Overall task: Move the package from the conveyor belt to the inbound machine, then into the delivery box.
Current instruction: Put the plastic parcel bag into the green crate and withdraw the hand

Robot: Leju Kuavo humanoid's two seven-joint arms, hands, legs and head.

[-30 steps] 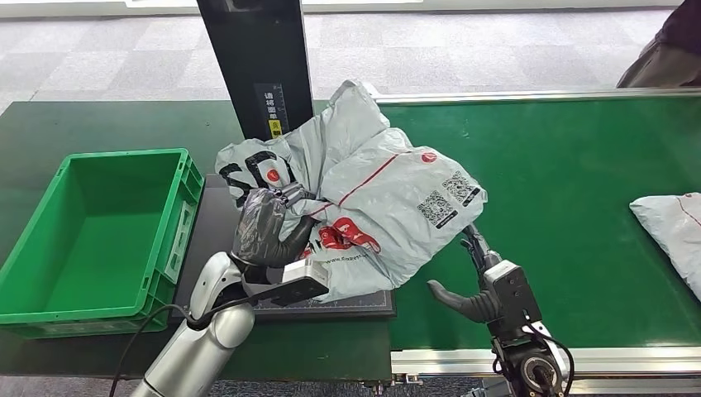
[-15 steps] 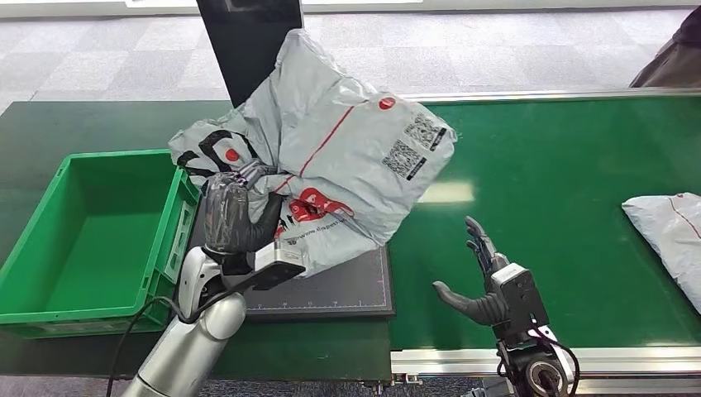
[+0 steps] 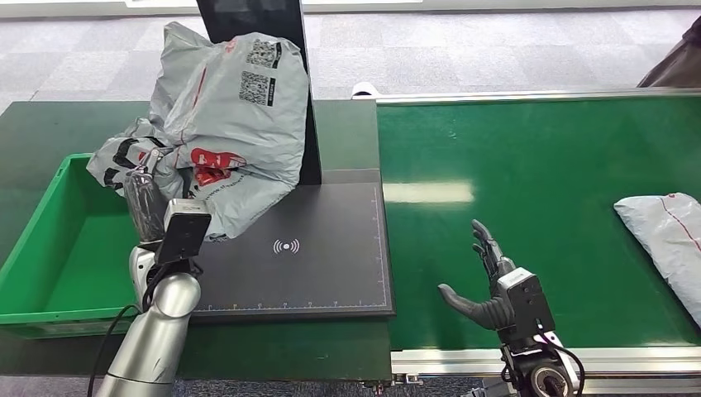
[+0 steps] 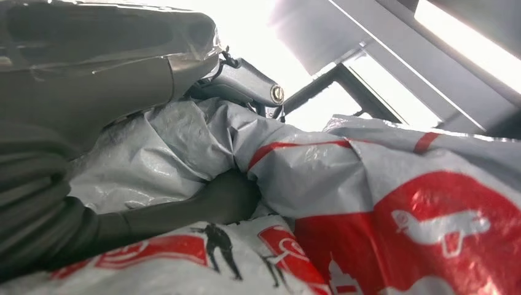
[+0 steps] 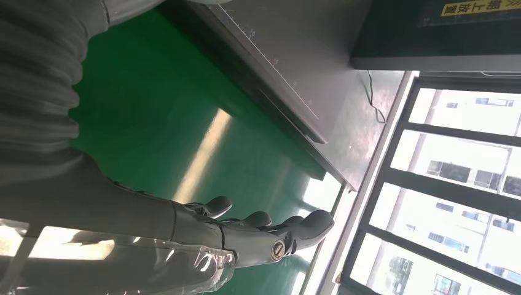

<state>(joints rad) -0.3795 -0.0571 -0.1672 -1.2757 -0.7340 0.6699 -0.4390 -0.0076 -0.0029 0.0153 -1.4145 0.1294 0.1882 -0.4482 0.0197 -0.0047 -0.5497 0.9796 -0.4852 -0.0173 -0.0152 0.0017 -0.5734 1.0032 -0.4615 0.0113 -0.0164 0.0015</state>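
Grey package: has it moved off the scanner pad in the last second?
Yes. The grey package, held by the left hand, has lifted off the scanner pad and swung left toward the green crate.

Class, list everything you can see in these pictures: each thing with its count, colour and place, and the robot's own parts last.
Held package: one, grey with red print, above the crate's edge.
Second package: one, grey, on the belt.
Crate: one, green, beside the scan plate.
Scan plate: one, black.
Post: one, black, behind the plate.
Belt: one, green.
Person: one, dark clothing, beyond the belt.
Left hand: grips the held package.
Right hand: over the belt, fingers apart.
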